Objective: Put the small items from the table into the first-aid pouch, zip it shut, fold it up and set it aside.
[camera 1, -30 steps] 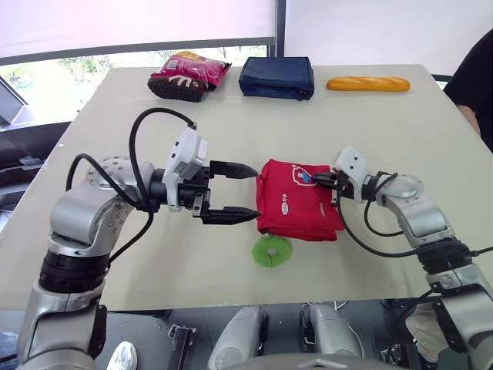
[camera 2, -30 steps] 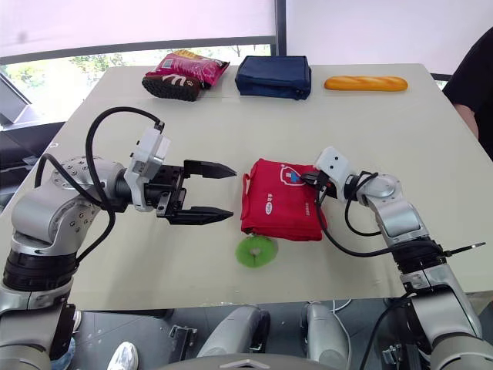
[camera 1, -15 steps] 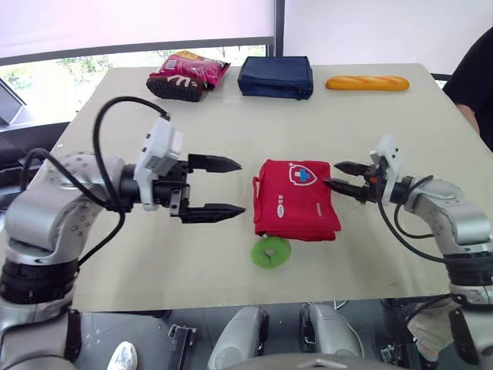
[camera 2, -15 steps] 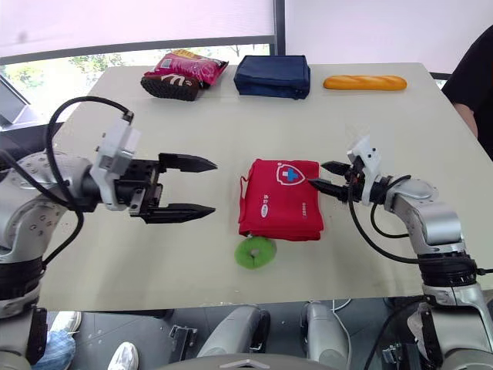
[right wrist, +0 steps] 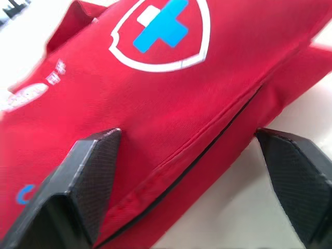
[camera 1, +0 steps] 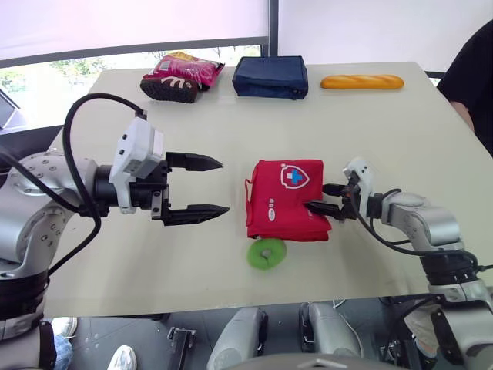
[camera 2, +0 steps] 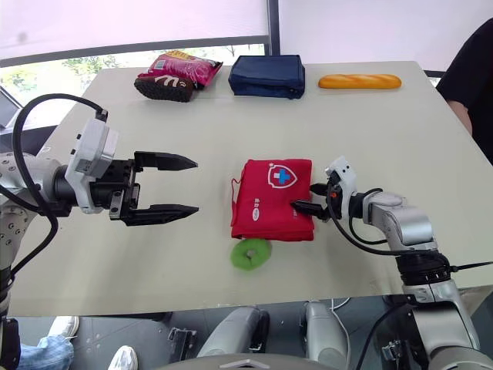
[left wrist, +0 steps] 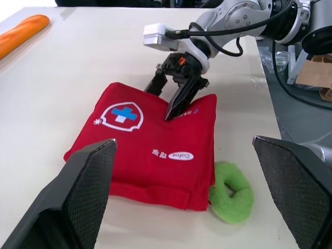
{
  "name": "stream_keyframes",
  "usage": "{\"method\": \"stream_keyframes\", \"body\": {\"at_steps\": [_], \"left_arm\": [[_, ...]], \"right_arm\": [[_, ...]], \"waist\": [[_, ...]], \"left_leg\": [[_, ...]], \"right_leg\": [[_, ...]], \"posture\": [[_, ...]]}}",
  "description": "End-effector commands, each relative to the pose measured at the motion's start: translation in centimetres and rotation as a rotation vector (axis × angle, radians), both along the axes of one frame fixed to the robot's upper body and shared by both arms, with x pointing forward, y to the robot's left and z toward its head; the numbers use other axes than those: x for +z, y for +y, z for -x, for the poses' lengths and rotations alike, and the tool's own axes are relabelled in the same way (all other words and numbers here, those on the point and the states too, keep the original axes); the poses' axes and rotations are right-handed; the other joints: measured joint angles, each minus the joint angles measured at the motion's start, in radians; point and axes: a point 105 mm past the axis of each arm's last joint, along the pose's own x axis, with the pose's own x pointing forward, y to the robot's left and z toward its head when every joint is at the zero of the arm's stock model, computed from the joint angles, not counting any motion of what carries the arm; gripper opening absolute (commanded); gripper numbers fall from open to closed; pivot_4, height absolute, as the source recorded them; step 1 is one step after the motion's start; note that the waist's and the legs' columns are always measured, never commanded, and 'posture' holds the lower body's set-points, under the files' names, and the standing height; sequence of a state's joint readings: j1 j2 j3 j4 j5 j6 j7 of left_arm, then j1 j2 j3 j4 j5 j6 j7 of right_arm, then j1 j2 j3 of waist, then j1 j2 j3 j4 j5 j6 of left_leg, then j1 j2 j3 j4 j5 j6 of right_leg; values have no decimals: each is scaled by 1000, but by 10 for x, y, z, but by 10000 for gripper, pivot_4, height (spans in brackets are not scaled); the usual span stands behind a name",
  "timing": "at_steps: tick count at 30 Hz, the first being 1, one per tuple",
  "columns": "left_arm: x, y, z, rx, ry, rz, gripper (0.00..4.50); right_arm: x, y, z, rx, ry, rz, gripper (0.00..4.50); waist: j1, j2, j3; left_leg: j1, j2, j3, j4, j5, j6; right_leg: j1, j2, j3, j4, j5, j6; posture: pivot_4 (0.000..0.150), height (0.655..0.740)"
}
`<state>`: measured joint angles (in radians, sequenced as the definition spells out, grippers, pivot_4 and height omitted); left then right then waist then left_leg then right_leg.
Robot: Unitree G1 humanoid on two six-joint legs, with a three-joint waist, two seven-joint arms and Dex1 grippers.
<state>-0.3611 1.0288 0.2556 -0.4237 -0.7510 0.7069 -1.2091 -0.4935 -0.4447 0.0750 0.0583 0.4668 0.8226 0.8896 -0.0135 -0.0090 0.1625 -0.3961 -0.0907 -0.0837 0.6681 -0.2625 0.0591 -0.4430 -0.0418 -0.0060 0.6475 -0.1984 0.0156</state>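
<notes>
Pouch of red fabric with a white shield and blue cross [camera 1: 289,199] lies folded flat on the near middle of the pale table [camera 1: 385,131], so the step in hand looks like taking hold of it to set it aside. The right gripper [camera 1: 318,196] is at the pouch's right edge with its two black fingers spread, one tip resting on the top layer and the other beside the edge, nothing clamped yet. For a good grip it should slide further in so both folded layers sit between the fingers before closing; a pinch on the top flap alone would likely let the fold fall open when lifted. A fuzzy green ring [camera 1: 266,253] lies just beside the pouch's near edge and could be dragged along, so a lift rather than a slide seems wiser. The left gripper [camera 1: 224,186] hovers well apart to the left, jaws wide and empty. Along the far edge sit a navy fabric bag [camera 1: 272,76], a crinkled red snack packet [camera 1: 181,75] and a golden bread loaf [camera 1: 362,81], leaving free table to either side.
</notes>
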Motion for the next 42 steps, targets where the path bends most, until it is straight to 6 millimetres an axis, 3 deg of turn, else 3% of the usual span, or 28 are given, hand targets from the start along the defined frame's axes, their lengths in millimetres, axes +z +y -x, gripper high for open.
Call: {"method": "stream_keyframes", "body": {"at_steps": [1,7,8,10,12,17,19,21,25,28,32,37,42], "left_arm": [[11,-3,1,-14,-58,-8,45000],[13,-7,-1,-21,-65,-1,45000],[14,-7,-1,-22,-68,1,45000],[15,-7,-2,-21,-71,4,45000],[19,-9,-4,-18,-94,16,45000],[33,-11,-14,17,-170,60,45000],[40,-12,-20,43,-203,81,45000],[46,-14,-26,64,-228,110,45000],[58,-19,-29,61,-251,165,45000],[66,-19,-34,82,-265,215,45000],[66,-20,-33,65,-263,231,45000],[50,-14,-32,78,-164,230,45000],[26,-4,-30,140,-94,229,45000]], "right_arm": [[4,2,3,15,35,-23,28514],[18,-5,-4,-70,9,-91,1831],[23,-8,-10,-110,-7,-115,560],[28,-12,-16,-154,-22,-141,560],[46,-38,-45,-359,-93,-213,560],[69,-120,-90,-867,-191,-304,560],[71,-163,-98,-1124,-183,-350,560],[67,-190,-98,-1294,-158,-379,560],[50,-201,-99,-1418,-43,-442,560],[43,-206,-97,-1472,-29,-396,560],[46,-203,-92,-1462,-45,-400,15680],[52,-194,-74,-1377,-115,-320,42860],[45,-184,-37,-1214,-202,-121,44507]], "waist": [[0,0,0],[0,0,0],[0,0,0],[2,0,0],[3,0,0],[16,2,2],[16,2,2],[15,2,2],[1,2,2],[-13,3,2],[-7,3,2],[-4,3,2],[-2,3,2]], "left_leg": [[0,0,0,0,0,0],[0,0,0,0,0,0],[0,0,0,0,0,0],[0,0,0,0,0,0],[0,0,0,0,0,0],[-1,-2,0,0,0,0],[-1,-2,0,0,0,0],[-2,-2,1,-1,0,0],[-2,-2,2,-2,1,0],[0,0,6,-1,1,0],[0,0,6,0,0,0],[-1,0,7,0,0,0],[0,0,7,0,0,0]], "right_leg": [[0,0,0,0,0,0],[0,0,0,0,0,0],[0,0,0,0,0,0],[0,0,0,0,0,0],[0,0,0,0,0,0],[-1,-1,0,0,1,0],[-1,-1,0,0,1,0],[-2,-1,0,0,1,-1],[-2,-1,2,1,1,-1],[-4,1,6,5,1,-1],[-4,0,6,6,1,-1],[-5,1,7,6,1,-1],[-5,1,7,7,1,-1]], "posture": [[1500,7395],[1500,7395],[1500,7395],[1500,7395],[1500,7395],[1500,7395],[1500,7395],[1500,7395],[1500,7395],[1500,7395],[1500,7395],[1500,7395],[1500,7395]]}}
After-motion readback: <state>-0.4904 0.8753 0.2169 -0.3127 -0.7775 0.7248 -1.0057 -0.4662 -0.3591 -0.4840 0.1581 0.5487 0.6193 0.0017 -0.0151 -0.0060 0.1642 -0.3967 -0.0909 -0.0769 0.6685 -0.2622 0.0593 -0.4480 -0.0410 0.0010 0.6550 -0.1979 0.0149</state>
